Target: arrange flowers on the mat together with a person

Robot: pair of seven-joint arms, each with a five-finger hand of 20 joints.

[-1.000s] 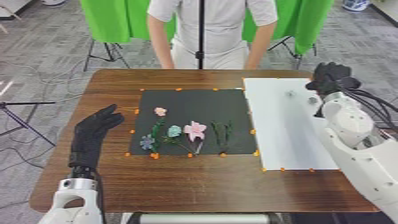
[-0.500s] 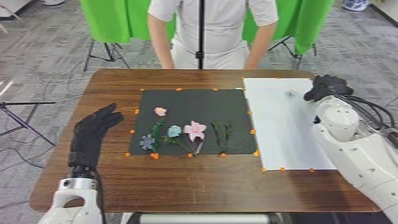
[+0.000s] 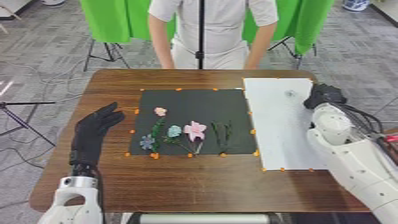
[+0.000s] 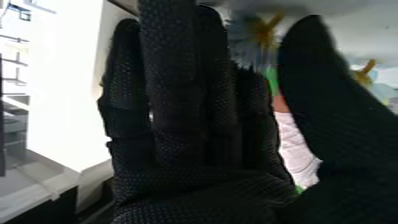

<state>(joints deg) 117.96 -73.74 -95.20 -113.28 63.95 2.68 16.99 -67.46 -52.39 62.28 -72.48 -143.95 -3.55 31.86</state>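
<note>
Several flowers (image 3: 195,128) on dark mat (image 3: 195,102), right hand (image 3: 325,95) — by white sheet (image 3: 280,125)

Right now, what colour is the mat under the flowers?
The mat is dark grey, best seen in the head view.

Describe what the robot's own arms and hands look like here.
The left arm and right arm have rounded white shells, the right dotted with small dark marks. Dark cables run beside the right wrist. The left robot hand and right robot hand wear black fabric gloves; the right glove looks finely textured.
</note>
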